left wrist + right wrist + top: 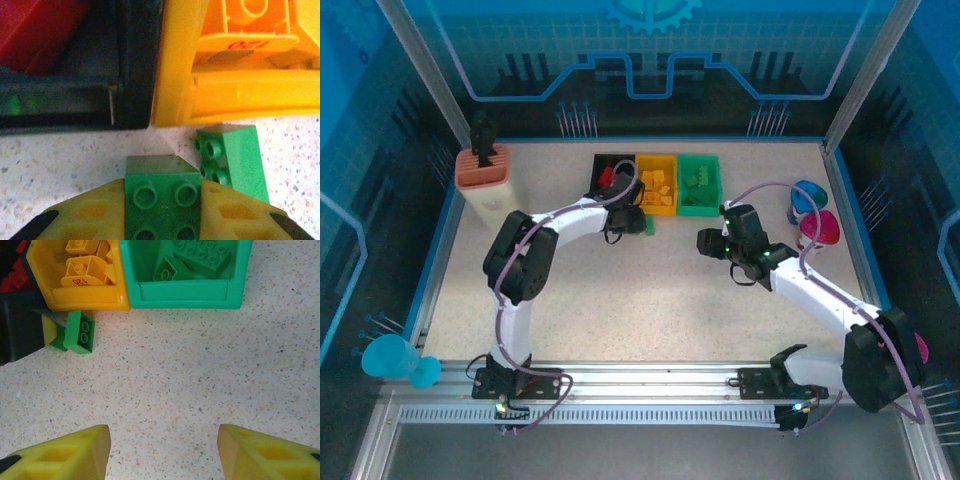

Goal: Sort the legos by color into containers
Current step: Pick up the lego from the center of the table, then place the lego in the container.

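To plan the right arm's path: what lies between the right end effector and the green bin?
Bare table, as the right wrist view shows, from the right end effector to the green bin. A loose green brick lies aside, by the yellow bin.

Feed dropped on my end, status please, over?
Left gripper shut on green brick. Right gripper open, empty. Second green brick loose beside it, before yellow bin.

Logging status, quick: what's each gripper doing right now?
Left gripper: jaws closed on a green lego brick.
Right gripper: jaws open, holding nothing.
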